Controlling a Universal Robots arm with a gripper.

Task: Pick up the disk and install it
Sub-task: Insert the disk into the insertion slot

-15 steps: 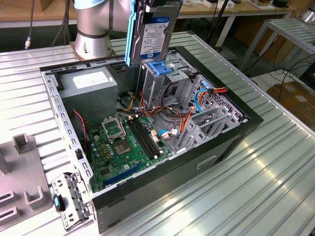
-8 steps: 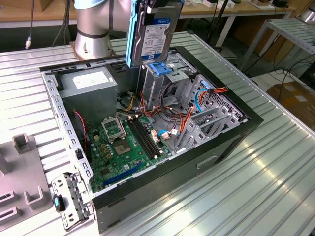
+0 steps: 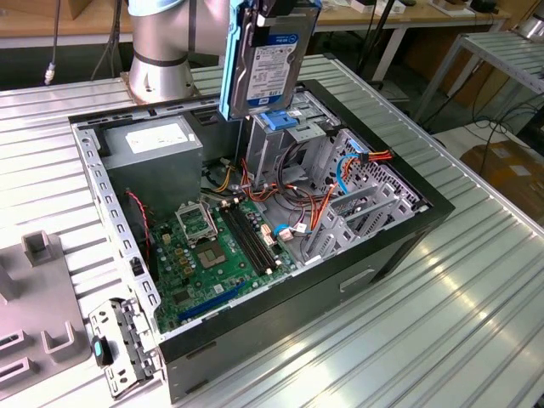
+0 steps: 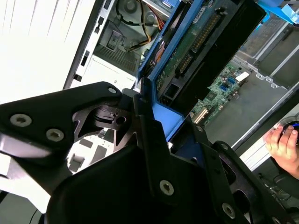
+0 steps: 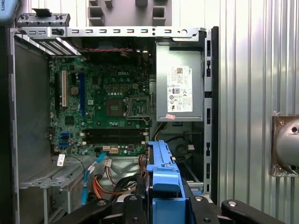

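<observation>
While the gripper (image 5: 164, 209) holds it from above, the disk (image 3: 270, 61) hangs upright over the open computer case (image 3: 408, 246), with its white label turned to the exterior view and blue rails along its sides. The black fingers (image 5: 134, 209) press on the disk from both sides, so they are clamped on it. The lower edge of the disk is just above the blue-topped drive cage (image 3: 285, 140) inside the case; whether they touch, I cannot tell. Inside the case also lie the green motherboard (image 3: 212, 246) and the grey power supply (image 3: 153, 146). In the second wrist view a person's hand (image 4: 284, 145) is outside the case wall.
</observation>
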